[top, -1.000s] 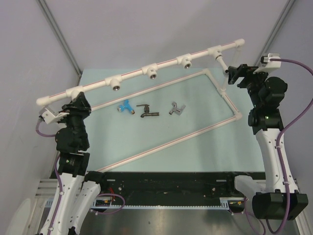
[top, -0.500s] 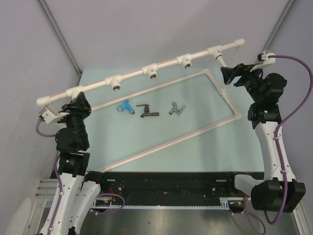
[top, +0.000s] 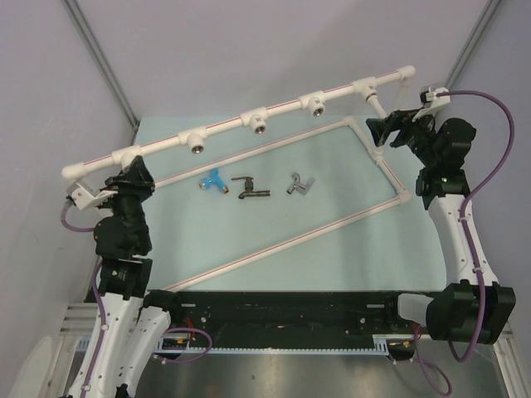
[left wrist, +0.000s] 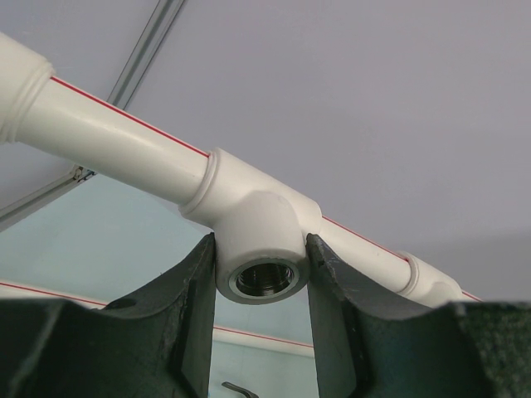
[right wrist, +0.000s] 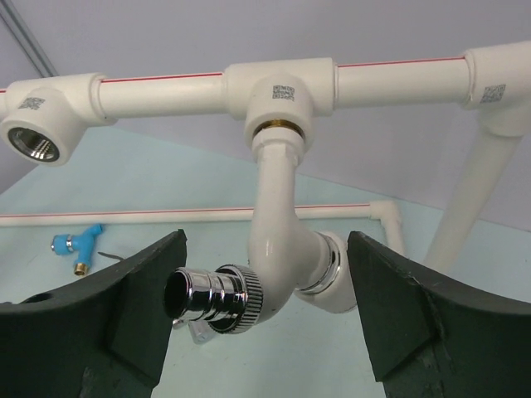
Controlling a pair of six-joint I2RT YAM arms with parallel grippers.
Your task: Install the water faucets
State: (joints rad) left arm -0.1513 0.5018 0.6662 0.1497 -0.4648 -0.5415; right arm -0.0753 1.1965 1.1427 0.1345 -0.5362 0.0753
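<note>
Right tool (right wrist: 265,239) has swung left, open wide astride the white faucet (right wrist: 278,199) — a skewed squeeze could cross-thread it — left tool (left wrist: 260,249) clamps a tee (left wrist: 249,195).

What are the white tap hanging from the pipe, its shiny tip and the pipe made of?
White tap: probably glossy moulded plastic, smooth with soft highlights. Its tip: mirror-bright with a ribbed ring, likely chromed metal. Pipe: duller white plastic, it seems, with a thin red stripe.
</note>
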